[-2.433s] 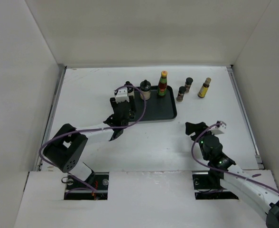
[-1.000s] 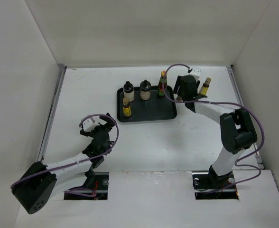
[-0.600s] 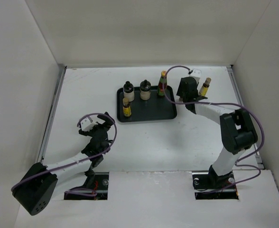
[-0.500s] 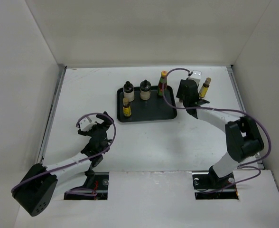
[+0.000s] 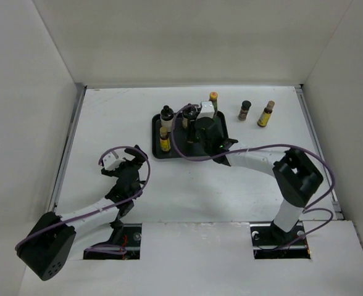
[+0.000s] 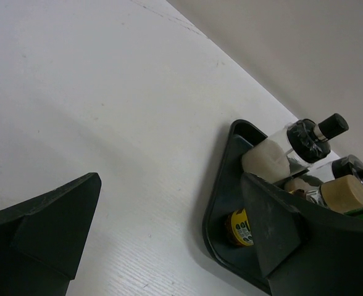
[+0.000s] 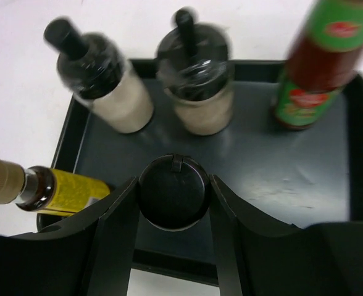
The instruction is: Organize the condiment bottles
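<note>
Black-capped tiny brown bottle (image 7: 173,200) sits pinched in the right gripper (image 7: 173,184) over the near side of the black tray (image 7: 320,179); cream bottle (image 7: 116,92), second cream bottle (image 7: 197,95), red-green bottle (image 7: 311,68) & yellow-labelled bottle (image 7: 70,188) are in it. Right of the tray stand the other brown bottle (image 5: 245,110) & the other yellow bottle (image 5: 266,114); left gripper (image 6: 169,185) spread wide, close to the tray's left edge.

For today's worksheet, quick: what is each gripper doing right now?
Left gripper: open, empty.
Right gripper: closed on a small black-capped bottle.
</note>
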`<state>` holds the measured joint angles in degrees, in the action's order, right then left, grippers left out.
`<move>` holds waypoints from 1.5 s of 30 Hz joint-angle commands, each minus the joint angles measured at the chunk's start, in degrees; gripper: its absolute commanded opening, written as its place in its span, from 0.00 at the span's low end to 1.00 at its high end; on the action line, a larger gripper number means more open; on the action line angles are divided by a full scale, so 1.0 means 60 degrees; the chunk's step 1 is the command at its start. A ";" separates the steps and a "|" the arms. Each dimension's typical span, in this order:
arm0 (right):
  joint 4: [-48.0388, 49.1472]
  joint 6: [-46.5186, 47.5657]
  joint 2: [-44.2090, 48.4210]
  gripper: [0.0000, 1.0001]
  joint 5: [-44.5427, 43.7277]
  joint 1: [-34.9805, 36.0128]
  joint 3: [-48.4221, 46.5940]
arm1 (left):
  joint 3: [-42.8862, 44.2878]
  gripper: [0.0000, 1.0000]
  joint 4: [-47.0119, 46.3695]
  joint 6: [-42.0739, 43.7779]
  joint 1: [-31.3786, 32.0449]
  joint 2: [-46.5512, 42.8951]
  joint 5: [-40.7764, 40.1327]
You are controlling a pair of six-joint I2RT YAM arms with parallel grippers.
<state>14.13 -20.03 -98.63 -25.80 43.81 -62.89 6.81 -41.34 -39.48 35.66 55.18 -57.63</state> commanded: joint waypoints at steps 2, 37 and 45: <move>0.0633 -0.0104 -0.0626 0.44 0.0082 0.0395 -0.1016 | -0.0007 1.00 -0.0214 -0.0172 -0.0062 -0.0085 0.0273; 0.0487 -0.0133 0.2127 0.85 -0.0109 -0.1973 0.1298 | 0.0096 1.00 -0.0243 -0.0216 -0.0252 0.0237 0.0727; 0.0077 0.0057 0.0299 0.85 -0.0007 -0.4539 -0.0472 | 0.0052 1.00 -0.0287 -0.0216 -0.0296 0.0178 0.0786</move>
<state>14.70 -20.80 -93.56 -26.17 18.31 -60.03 6.83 -41.25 -40.29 34.48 56.80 -53.30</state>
